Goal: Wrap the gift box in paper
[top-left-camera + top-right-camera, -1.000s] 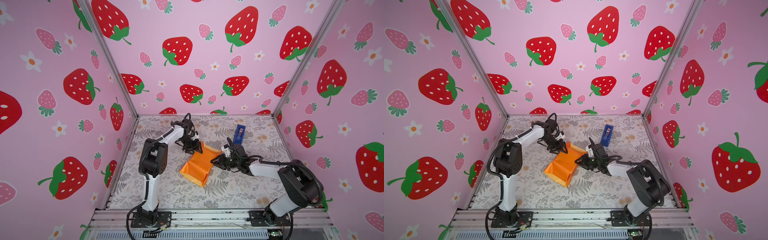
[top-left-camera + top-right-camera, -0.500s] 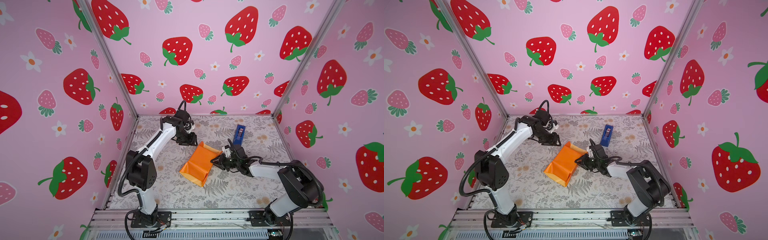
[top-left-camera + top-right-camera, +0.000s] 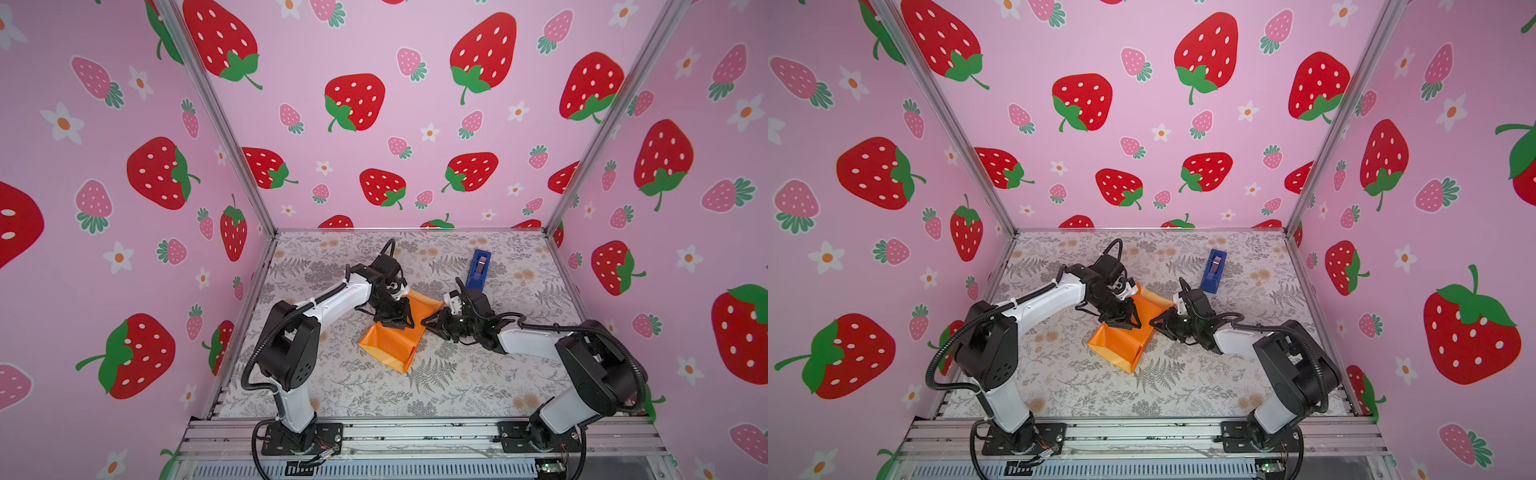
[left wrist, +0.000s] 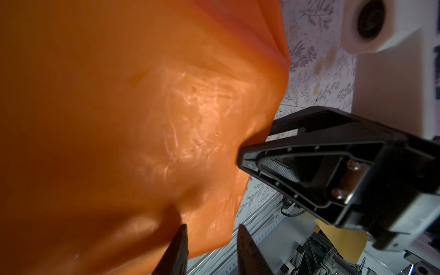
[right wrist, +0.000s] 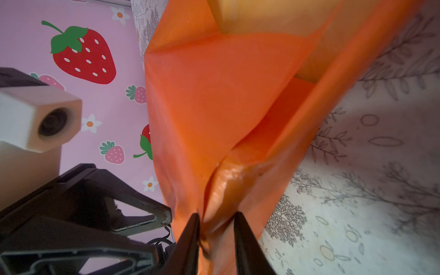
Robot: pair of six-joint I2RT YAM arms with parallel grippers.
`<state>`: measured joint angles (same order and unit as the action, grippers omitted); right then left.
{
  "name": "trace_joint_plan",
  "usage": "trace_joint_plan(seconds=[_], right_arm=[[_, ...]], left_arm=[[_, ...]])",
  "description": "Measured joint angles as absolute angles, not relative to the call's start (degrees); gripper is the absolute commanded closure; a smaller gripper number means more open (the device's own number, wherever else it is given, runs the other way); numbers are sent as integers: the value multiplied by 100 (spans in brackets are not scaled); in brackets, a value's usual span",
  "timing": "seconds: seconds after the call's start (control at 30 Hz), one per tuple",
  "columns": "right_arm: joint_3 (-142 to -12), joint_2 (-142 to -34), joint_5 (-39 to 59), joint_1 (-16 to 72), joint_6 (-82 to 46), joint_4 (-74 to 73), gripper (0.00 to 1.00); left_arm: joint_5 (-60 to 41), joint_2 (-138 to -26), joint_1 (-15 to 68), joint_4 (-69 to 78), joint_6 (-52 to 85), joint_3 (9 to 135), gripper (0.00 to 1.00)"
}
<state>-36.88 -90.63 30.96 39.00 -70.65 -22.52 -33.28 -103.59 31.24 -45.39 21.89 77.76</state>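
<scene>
Two grippers meet at the paper (image 3: 390, 345), which lies folded mid-table. Left gripper (image 3: 397, 323) is over its upper face, jaws apart, the paper's edge between the fingers (image 4: 177, 250). Right gripper (image 3: 427, 322) is clamped on bunched paper at the right-hand edge. Blue tape dispenser (image 3: 478, 270) lies behind, apart.

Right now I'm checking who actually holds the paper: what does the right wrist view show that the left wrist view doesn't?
Right wrist only: the right fingers pinching a bunched fold of paper, its pale yellow side, the strawberry wall. Left wrist only: the paper's edge at the parted left fingers, the aluminium rail. Both: orange paper, floral table.
</scene>
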Motion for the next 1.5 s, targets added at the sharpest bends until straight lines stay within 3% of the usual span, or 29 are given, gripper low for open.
trace_joint_plan(seconds=[0.1,0.33,0.5,0.7,0.8,1.5], right_arm=[[-3691,-9065,3096,3900,-7065,-2248,71],[-3712,-8958,2989,3900,-6936,-1957,49],[-3765,-8388,2781,3900,-6711,-1426,50],[-3656,-7940,2609,3898,-6488,-1109,85],[-3474,-7946,2622,3900,-6455,-1098,96],[-3605,-8696,3109,3903,-6615,-1782,99]], left_arm=[[-3393,-10377,3129,-4429,2235,7693,66],[-3476,-10377,3129,-4335,2193,7629,67],[-3483,-10390,3129,-4346,2108,7629,68],[-3509,-10398,3124,-4353,2078,7629,68],[-3509,-10398,3124,-4355,2073,7629,69],[-3607,-10398,3153,-4545,1946,7634,71]])
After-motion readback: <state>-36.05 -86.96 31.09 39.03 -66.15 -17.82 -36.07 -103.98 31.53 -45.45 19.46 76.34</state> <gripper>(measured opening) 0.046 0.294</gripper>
